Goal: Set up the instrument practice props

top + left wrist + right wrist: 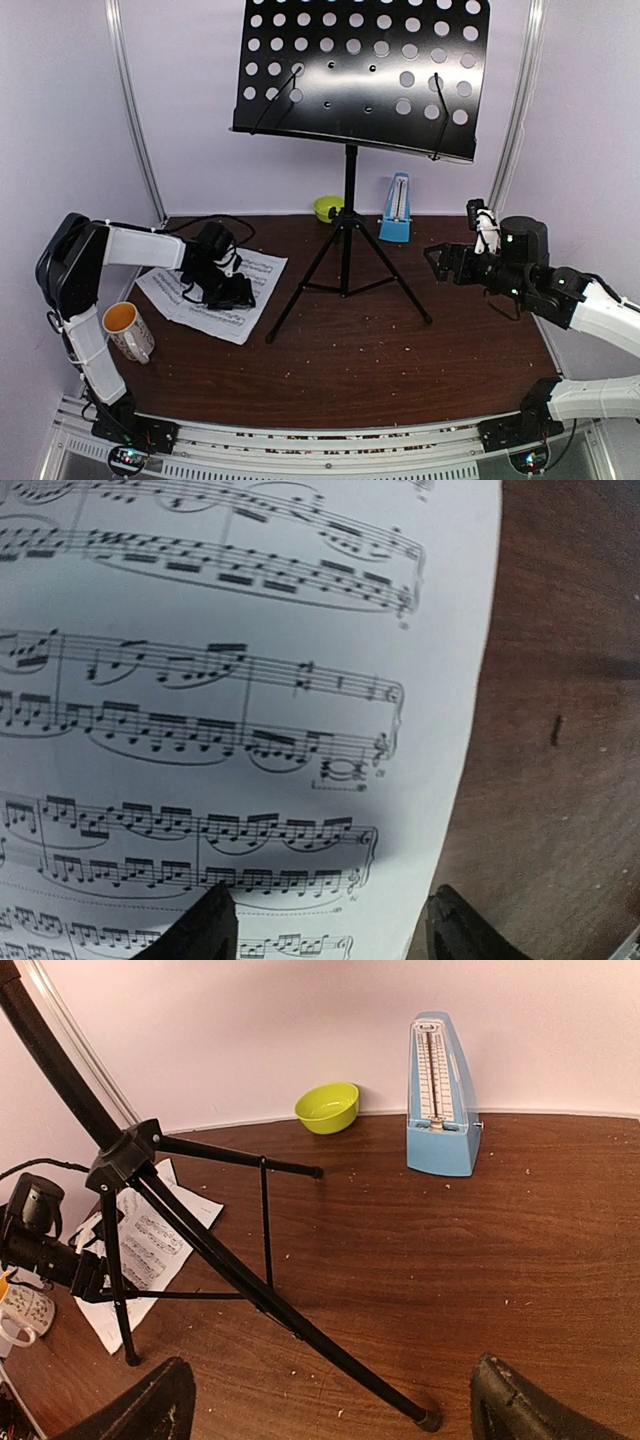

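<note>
Sheet-music pages (262,272), white and printed with staves, lie flat at the left of the dark brown wooden worktop (400,350), just right of a white mug with an orange inside (128,332) that stands near the front left corner. The left fingers (235,292) are down over the pages, partly open: in the wrist view one black tip sits above the printed paper and the other above bare wood, with the page's right edge between them; whether they touch the paper I cannot tell. Right of the pages, a black tripod music stand with a perforated desk (365,75) stands upright mid-worktop, its left front foot near the pages' corner. Behind its hub, by the back wall, sits a small lime-green bowl (326,208), and near it, apart, a small blue pyramid metronome (397,210), upright. Farthest right, the right fingers (437,262) hover spread wide, holding nothing, pointing towards the stand.
</note>
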